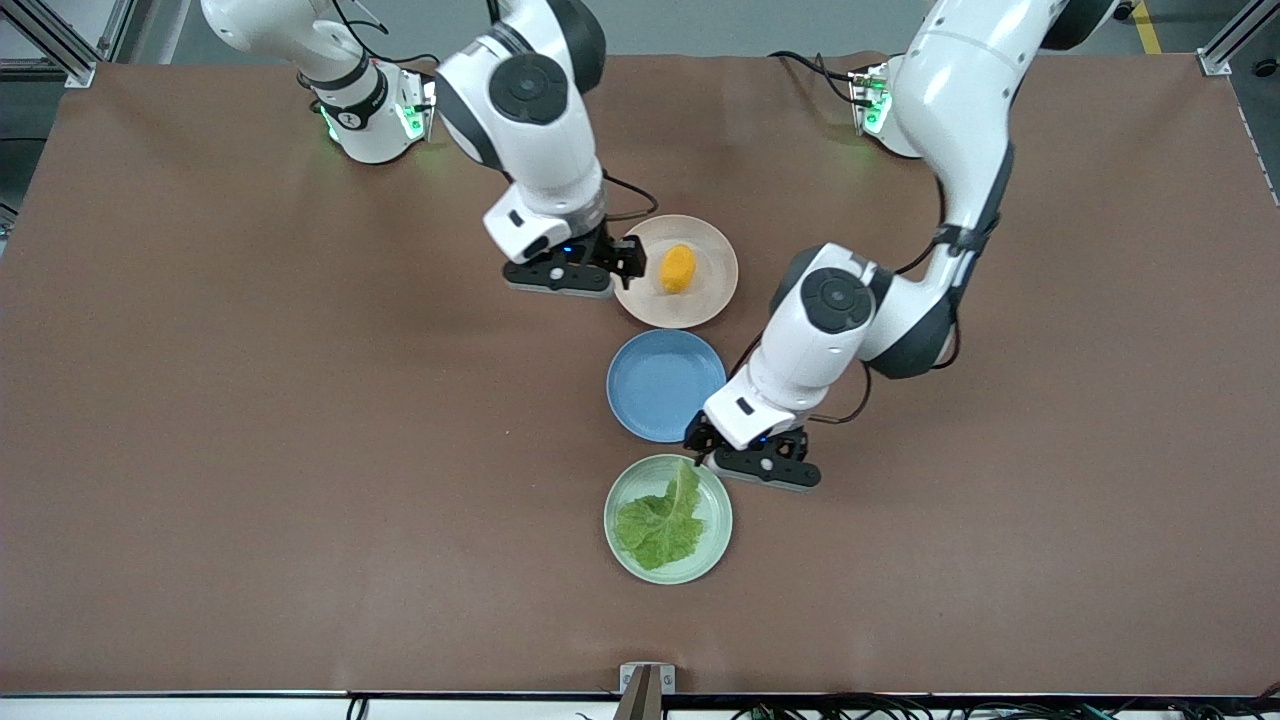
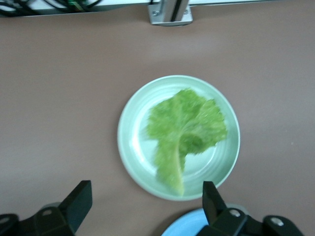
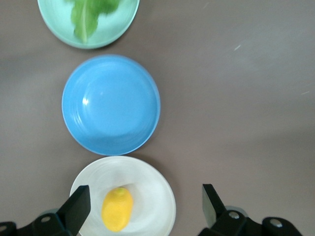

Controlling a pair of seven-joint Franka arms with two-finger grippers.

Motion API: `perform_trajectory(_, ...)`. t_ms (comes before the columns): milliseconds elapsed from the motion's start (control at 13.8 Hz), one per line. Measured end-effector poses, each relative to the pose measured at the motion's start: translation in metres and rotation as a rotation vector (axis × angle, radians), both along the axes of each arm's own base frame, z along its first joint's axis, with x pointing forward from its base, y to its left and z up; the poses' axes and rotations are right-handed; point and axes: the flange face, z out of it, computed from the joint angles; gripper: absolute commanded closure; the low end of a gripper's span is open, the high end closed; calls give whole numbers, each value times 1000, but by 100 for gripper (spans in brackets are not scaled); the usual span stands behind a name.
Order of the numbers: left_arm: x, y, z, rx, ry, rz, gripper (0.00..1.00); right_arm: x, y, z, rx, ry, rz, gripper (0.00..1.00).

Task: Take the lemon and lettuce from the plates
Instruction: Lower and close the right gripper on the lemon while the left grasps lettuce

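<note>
The lemon (image 1: pixel 678 268) lies on the beige-pink plate (image 1: pixel 712 290). My right gripper (image 1: pixel 590 262) hangs open and empty over that plate's rim toward the right arm's end. In the right wrist view the lemon (image 3: pixel 117 209) shows on the plate (image 3: pixel 155 196) between the open fingers (image 3: pixel 78 204), close to one of them. The lettuce (image 1: pixel 662 522) lies flat on the mint green plate (image 1: pixel 717 520), its stem pointing at the blue plate. My left gripper (image 1: pixel 748 455) is open and empty over the table by that plate's rim. The left wrist view shows the lettuce (image 2: pixel 184 130) and the plate (image 2: pixel 129 147).
An empty blue plate (image 1: pixel 665 385) sits between the two plates, also in the right wrist view (image 3: pixel 110 105). A metal bracket (image 1: pixel 645 680) is fixed at the table edge nearest the front camera. Brown tabletop spreads wide toward both ends.
</note>
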Motion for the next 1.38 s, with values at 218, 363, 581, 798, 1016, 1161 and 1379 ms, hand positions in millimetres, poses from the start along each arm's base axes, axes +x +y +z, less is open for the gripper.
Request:
perform_trajectory(218, -7, -20, -56, 76, -76, -63, 0, -33, 27, -62, 12, 45, -2, 0)
perform_trajectory(363, -19, -38, -82, 98, -101, -52, 0, -50, 40, -84, -2, 74, 10, 0)
perform_trajectory(581, -33, -57, -107, 60, -117, -16, 10, -65, 52, -102, -21, 88, 31, 0)
perform_trajectory(798, -33, -55, -126, 49, -131, -15, 30, -79, 69, -126, -12, 74, -2, 0)
perform_trajectory(1016, -34, -53, -142, 43, -141, -19, 54, -103, 90, -163, -17, 65, 3, 0)
perform_trajectory(1161, -34, -53, -143, 44, -140, -19, 89, -110, 97, -172, -20, 66, -6, 5)
perform_trajectory(1379, -33, -53, -142, 43, -142, -19, 100, -113, 104, -176, -19, 65, -16, 18)
